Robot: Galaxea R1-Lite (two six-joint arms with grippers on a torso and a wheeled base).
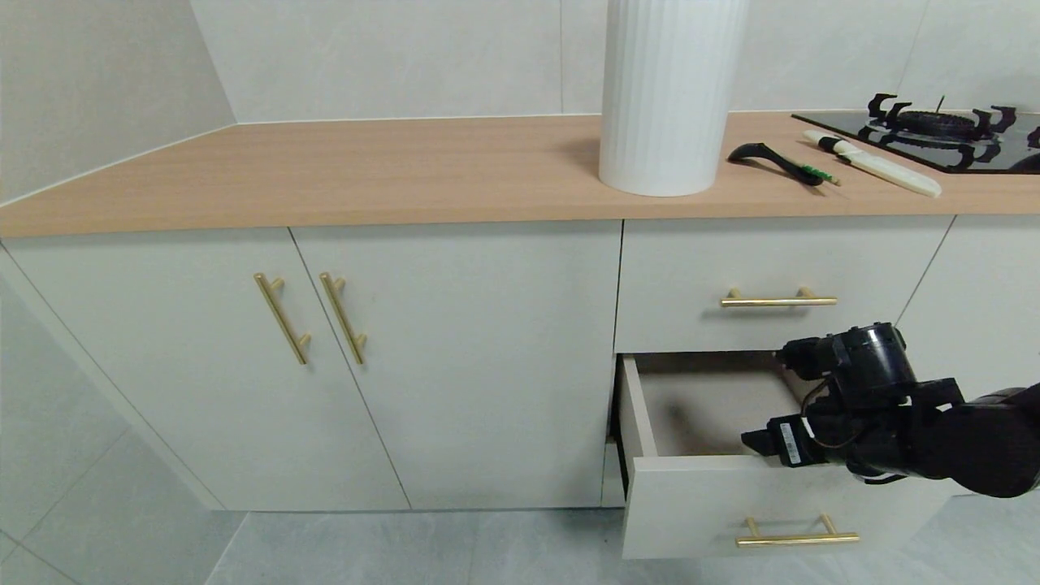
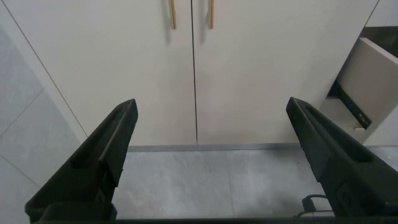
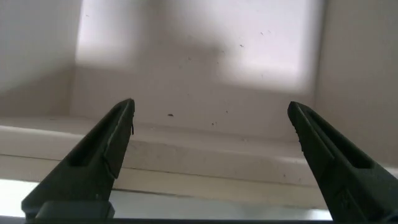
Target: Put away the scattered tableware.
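A black spoon (image 1: pixel 772 160) and a white knife (image 1: pixel 881 166) lie on the wooden countertop (image 1: pixel 366 171), to the right of a tall white vessel. Below them the lower drawer (image 1: pixel 699 504) is pulled out, and what shows of its inside is bare. My right gripper (image 1: pixel 760 443) hovers over the drawer's front edge, pointing into it. In the right wrist view it (image 3: pixel 210 106) is open, with the drawer's pale floor (image 3: pixel 199 81) between the fingers. My left gripper (image 2: pixel 211 102) is open and holds nothing, low in front of the cabinet doors (image 2: pixel 196 62).
A tall white ribbed cylinder (image 1: pixel 666 89) stands on the counter above the drawers. A black gas hob (image 1: pixel 942 130) is at the far right. The upper drawer (image 1: pixel 778 301) is closed. Two closed doors with gold handles (image 1: pixel 325 357) fill the cabinet's left side, over grey floor tiles (image 1: pixel 366 552).
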